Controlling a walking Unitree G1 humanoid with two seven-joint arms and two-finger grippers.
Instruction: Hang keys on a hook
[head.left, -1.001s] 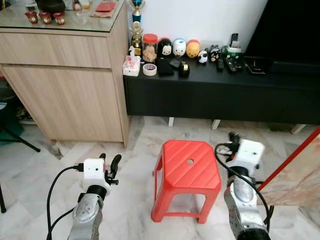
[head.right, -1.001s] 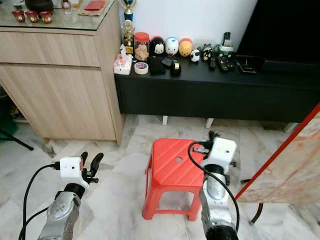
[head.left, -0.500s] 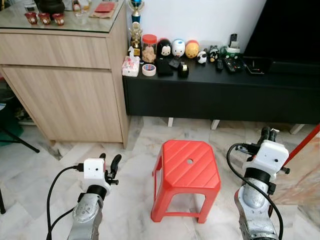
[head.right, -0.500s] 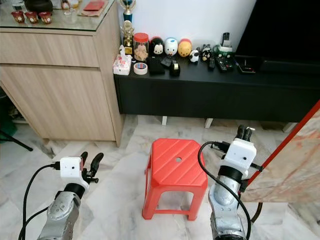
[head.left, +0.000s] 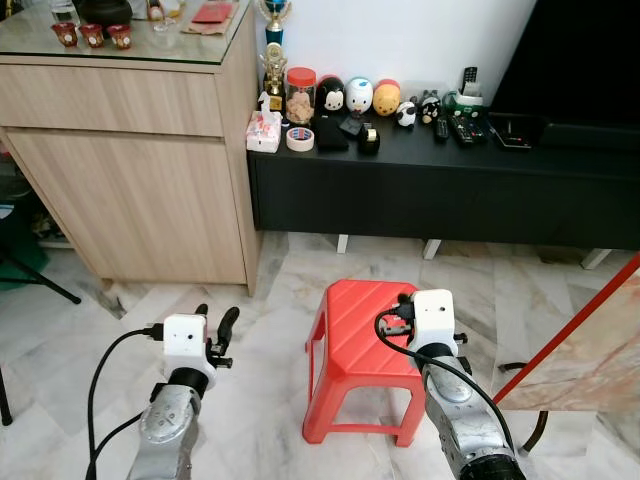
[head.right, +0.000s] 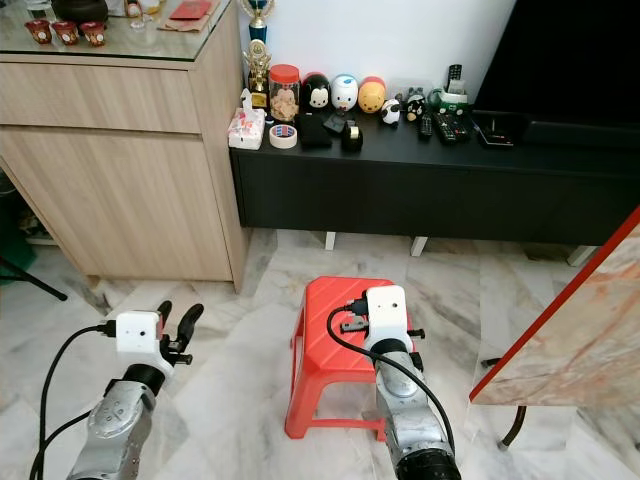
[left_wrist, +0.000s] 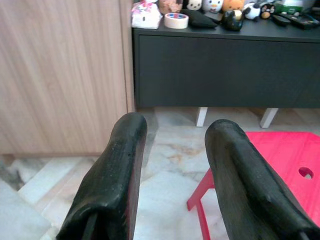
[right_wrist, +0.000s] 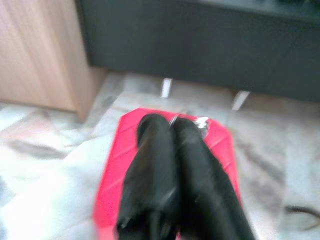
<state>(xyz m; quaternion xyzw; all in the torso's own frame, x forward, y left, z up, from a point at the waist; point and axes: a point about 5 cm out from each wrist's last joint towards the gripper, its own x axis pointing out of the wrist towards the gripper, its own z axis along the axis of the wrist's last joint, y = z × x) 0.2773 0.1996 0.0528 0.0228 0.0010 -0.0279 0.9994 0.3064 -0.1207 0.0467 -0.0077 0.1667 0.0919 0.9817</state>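
Keys (right_wrist: 200, 121) glinted at the tips of the right gripper (right_wrist: 172, 125), whose fingers were pressed shut on them above the red stool (head.left: 355, 330). Beside the stool, the left gripper (left_wrist: 175, 150) stood open and empty. Hanging seemed yet undone.

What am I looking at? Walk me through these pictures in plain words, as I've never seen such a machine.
This is a walking humanoid robot with two silver arms, each ending in a black two-finger gripper. The two wide pictures come from its head camera, looking down. The two close ones come from cameras on its wrists. The left gripper hangs open above the marble floor. The right gripper is shut over a red stool, pinching something small and silvery, probably the keys, though that picture is blurred. Ahead stand a wooden cabinet and a low black cabinet carrying toy figures and a tape roll.
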